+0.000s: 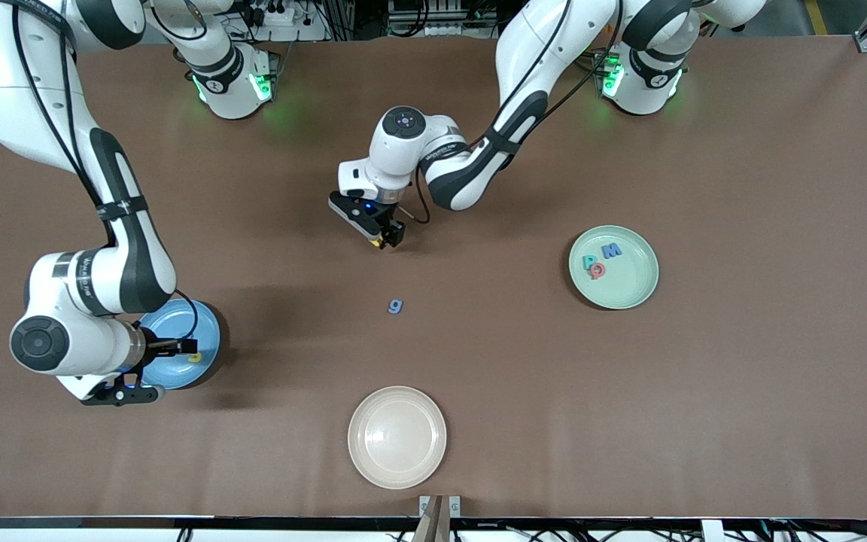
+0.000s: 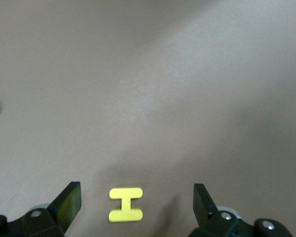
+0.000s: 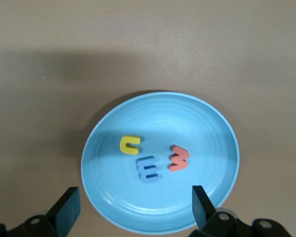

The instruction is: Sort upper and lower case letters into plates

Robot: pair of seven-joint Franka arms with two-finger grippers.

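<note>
Closing off-centre could flick the thin yellow letter (image 2: 126, 204) across the table (image 1: 742, 414) instead of pinching it. The letter lies flat between the wide-open fingers of the left gripper (image 2: 137, 203), toward 9 o'clock of centre. The right gripper (image 3: 135, 207) hangs wide, empty, over the blue plate (image 3: 212, 133).

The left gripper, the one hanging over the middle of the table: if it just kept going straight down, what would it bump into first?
Most likely the yellow letter H. The left gripper points down at the table with its jaws open, and the H lies flat between them in the left wrist view. Nothing else shows in that line.
</note>
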